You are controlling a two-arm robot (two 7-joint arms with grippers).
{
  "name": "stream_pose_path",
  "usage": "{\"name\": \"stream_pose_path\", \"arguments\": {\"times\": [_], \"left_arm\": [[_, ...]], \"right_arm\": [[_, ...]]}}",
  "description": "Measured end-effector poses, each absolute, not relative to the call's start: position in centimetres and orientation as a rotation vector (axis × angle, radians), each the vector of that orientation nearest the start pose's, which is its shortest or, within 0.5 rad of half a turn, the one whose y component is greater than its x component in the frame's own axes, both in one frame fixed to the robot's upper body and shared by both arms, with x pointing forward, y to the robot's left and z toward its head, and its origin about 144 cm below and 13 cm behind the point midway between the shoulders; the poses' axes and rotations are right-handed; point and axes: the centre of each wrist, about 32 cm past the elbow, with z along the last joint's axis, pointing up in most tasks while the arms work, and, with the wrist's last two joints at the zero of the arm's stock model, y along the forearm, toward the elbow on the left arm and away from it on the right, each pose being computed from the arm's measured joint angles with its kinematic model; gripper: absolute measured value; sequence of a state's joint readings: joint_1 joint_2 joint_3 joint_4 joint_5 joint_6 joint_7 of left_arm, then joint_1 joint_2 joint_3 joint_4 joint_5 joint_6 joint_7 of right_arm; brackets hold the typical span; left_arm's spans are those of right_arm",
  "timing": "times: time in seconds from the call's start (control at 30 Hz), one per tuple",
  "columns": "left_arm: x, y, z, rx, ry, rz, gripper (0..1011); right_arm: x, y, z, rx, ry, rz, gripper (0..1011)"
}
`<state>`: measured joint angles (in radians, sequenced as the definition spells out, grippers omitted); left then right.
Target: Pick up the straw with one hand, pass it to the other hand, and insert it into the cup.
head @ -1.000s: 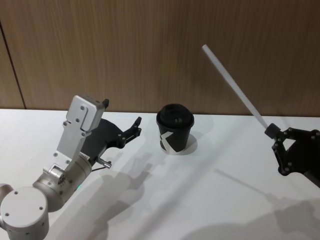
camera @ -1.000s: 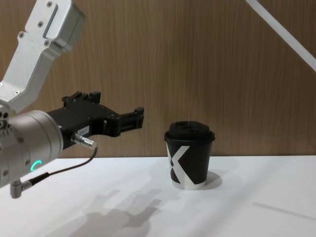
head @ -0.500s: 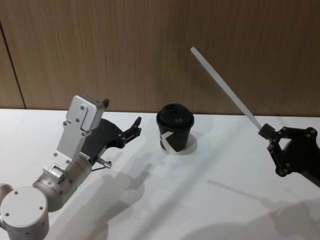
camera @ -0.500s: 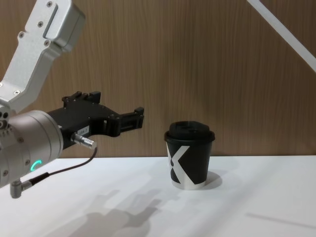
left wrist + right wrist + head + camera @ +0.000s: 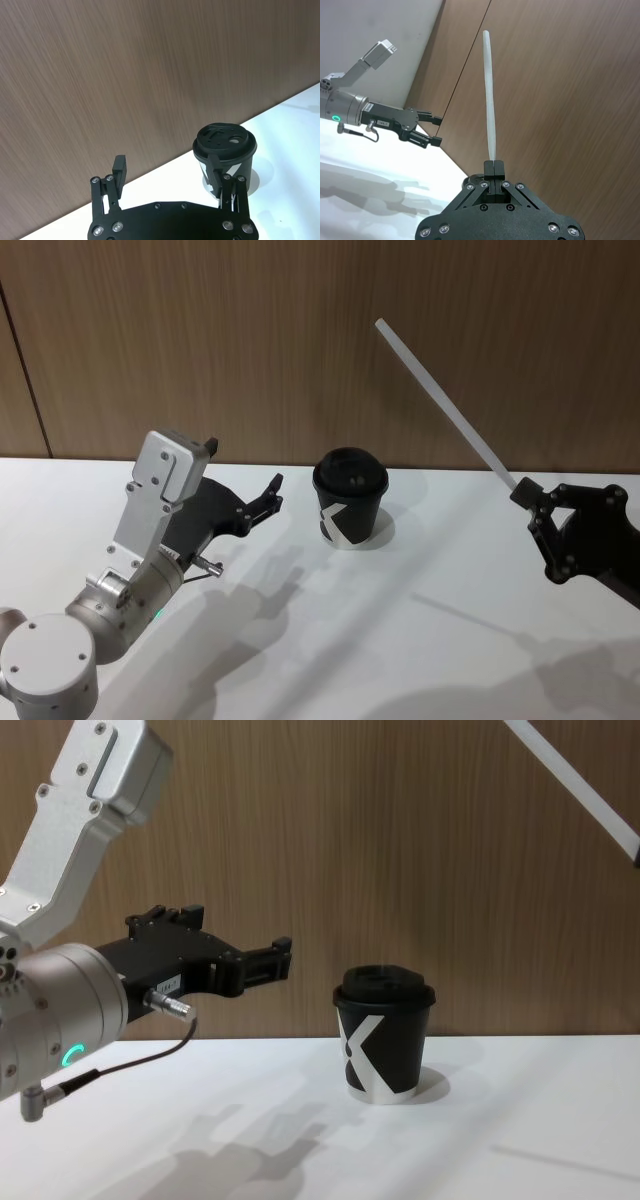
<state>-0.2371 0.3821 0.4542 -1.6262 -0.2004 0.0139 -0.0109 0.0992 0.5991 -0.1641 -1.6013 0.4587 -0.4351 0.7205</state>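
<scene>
straw [image 5: 445, 410]: lower end hidden in the pinched tips of right gripper [image 5: 520, 493], slanting up-left in air, right of cup [image 5: 350, 498] | chest view cuts off both ends | left gripper [image 5: 274, 492]: fingers spread, empty, near cup, not touching | cup upright on table [image 5: 420, 640]

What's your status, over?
Right end effector shut on straw, raised, top leaning left. Left end effector open, empty, beside cup. Cup stands between them.
</scene>
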Motion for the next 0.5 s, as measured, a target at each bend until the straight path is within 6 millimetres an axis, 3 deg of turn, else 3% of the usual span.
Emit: {"name": "stream_pose_path", "arguments": {"times": [0.5], "left_arm": [[49.46, 20.03, 120.84, 0.037, -0.254, 1.069, 1000]], "right_arm": [[47.97, -34.37, 121.2, 0.1, -0.475, -0.653, 1]]}}
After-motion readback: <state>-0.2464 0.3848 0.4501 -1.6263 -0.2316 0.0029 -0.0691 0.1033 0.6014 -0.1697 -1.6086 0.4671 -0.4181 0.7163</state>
